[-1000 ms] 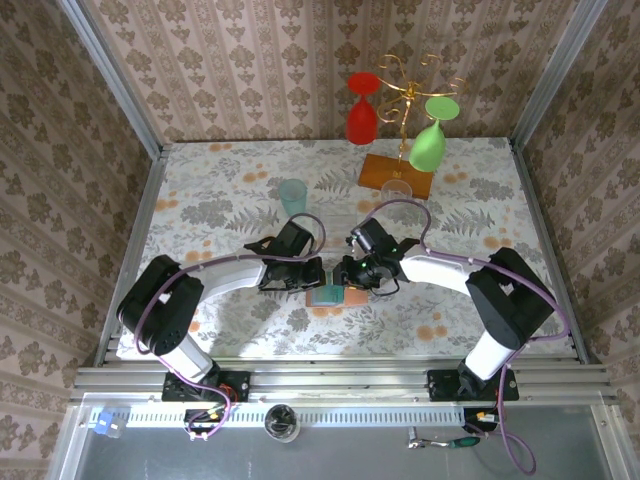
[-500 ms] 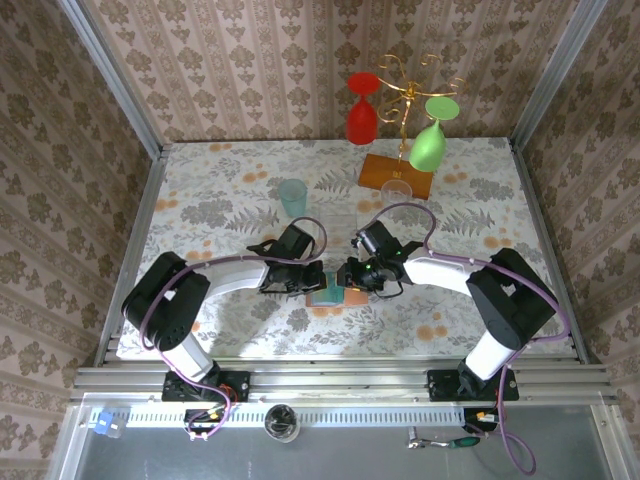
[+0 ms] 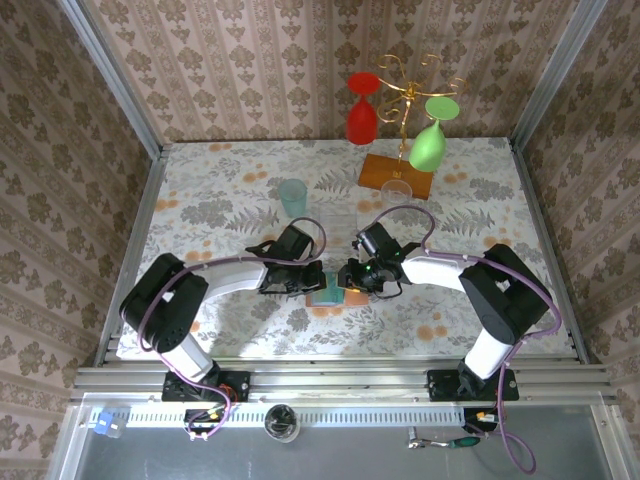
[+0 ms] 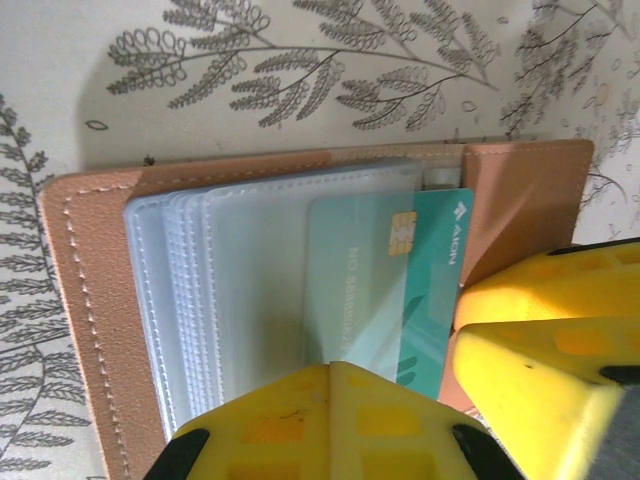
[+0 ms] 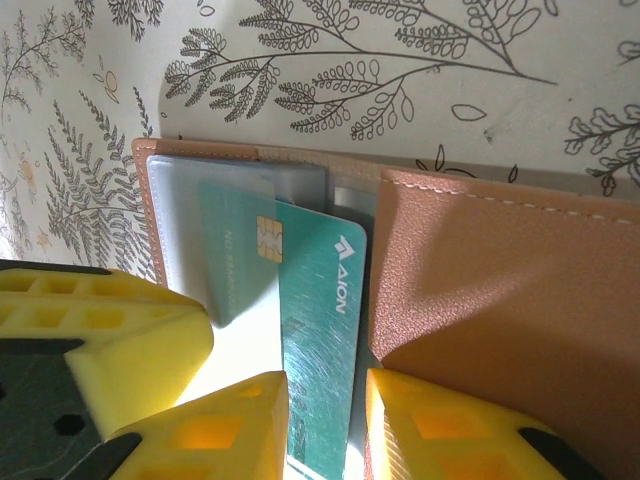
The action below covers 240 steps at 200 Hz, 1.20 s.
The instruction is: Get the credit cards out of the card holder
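Note:
The card holder lies open on the patterned table between both grippers, tan leather with clear sleeves. A teal credit card sticks partway out of a sleeve, chip still covered. My left gripper is shut, its joined tips resting on the sleeves at the holder's near edge. My right gripper is partly open, its yellow fingers either side of the card's bare strip, one finger by the tan flap. In the top view it stands at the holder's right side.
A teal tumbler stands behind the left arm. At the back right is a gold glass rack on an orange wooden base, with a red glass and a green glass hanging from it. Metal frame rails border the table.
The right gripper has edged slightly down and right onto the holder. The left gripper stays shut in place.

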Available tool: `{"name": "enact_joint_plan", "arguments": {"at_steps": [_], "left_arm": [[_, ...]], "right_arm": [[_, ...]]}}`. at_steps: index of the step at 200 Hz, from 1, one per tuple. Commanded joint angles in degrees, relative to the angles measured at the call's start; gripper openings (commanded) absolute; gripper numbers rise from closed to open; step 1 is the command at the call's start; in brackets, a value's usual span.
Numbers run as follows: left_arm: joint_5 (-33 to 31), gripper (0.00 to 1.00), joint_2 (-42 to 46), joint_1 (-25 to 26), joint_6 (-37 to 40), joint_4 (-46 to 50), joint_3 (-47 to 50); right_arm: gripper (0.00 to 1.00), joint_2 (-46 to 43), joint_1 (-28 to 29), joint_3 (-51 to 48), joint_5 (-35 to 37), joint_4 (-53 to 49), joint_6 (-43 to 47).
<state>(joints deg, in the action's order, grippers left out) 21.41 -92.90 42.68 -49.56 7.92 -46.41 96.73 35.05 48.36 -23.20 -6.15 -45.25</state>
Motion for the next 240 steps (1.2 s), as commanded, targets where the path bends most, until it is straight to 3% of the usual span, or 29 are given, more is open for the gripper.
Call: {"name": "enact_joint_plan", "arguments": {"at_steps": [1, 129, 240], "left_arm": [[-0.7, 0.03, 2.3, -0.4, -0.1, 1.3, 0.1], [-1.1, 0.0, -0.9, -0.5, 0.7, 3.7, 1.4], [-1.3, 0.0, -0.6, -0.5, 0.7, 3.9, 1.5]], "right_arm": [[0.27, 1.0, -0.3, -0.5, -0.9, 0.2, -0.7], [0.24, 1.8, -0.9, -1.5, -3.3, 4.0, -2.0], [0.12, 1.3, -1.5, -2.3, -3.5, 5.3, -2.7]]}}
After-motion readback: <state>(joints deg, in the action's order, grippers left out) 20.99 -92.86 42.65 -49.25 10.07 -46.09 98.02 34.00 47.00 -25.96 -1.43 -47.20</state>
